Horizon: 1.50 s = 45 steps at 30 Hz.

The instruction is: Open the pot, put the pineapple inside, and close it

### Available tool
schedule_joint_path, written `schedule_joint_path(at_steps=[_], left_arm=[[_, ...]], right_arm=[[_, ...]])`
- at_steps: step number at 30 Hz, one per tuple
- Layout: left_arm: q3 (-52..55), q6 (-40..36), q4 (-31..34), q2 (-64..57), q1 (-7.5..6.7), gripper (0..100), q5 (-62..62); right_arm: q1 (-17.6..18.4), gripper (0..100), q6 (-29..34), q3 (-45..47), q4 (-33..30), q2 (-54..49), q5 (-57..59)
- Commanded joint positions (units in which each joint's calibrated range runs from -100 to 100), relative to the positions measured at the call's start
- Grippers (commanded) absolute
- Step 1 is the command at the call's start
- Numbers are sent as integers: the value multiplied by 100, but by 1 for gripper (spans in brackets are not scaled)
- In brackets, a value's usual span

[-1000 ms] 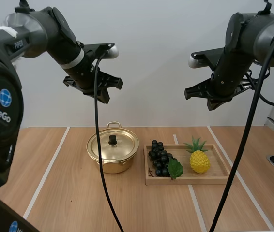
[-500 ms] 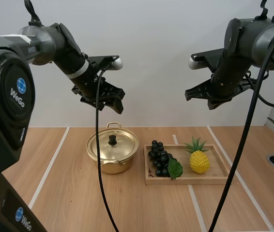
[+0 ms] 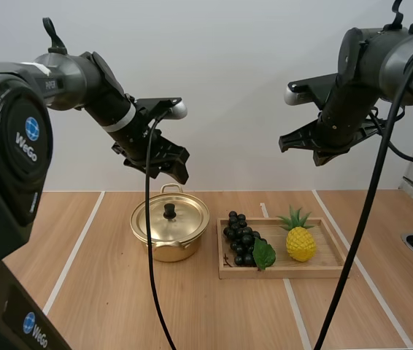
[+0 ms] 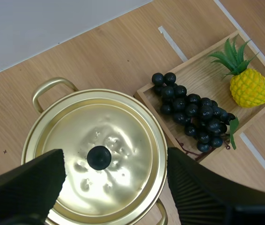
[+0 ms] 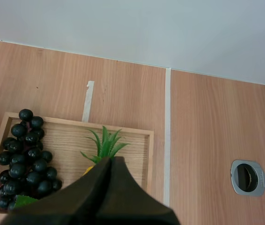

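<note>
I am hovering my left gripper high above the golden pot, and its fingers are standing wide apart. Looking down from my left wrist, the black knob is showing right in the gap between those two ribbed faces, with plenty of air between them and it. The lid is sitting flat on the pot, closing it.

The pineapple is lying on the wooden tray, at the end away from the pot, its green crown pointing toward the far wall. A bunch of dark grapes is lying at the tray's other end, nearer the pot, with a green leaf at its near side. The tray is sitting just beside the pot on the table.

I am holding my right gripper up in the air over the tray's far end, well above everything. Its fingers are pressing together into one dark wedge, gripping nothing, and from my right wrist that wedge is covering most of the pineapple, leaving the leafy crown peeking out.
</note>
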Motion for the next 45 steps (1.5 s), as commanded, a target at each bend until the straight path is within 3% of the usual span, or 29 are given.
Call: schedule_joint_path(at_steps=[1,10,30,37,45], left_arm=[[187,51,-139,-2,-20,100,-388],[577,268,-123,-2,-20,100,-957],[668,396,-234,1086,-20,100,-1571],[668,695,-544,1111,-20,100,-1571],[668,716,-443,1111,-20,100,-1514]], right_arm=[[-20,0,-18,92,-40,133,182],[-20,0,-18,712,-40,232,-300],[-20,0,-18,726,-40,232,-300],[-20,0,-18,724,-40,232,-363],[-20,0,-18,724,-40,232,-363]])
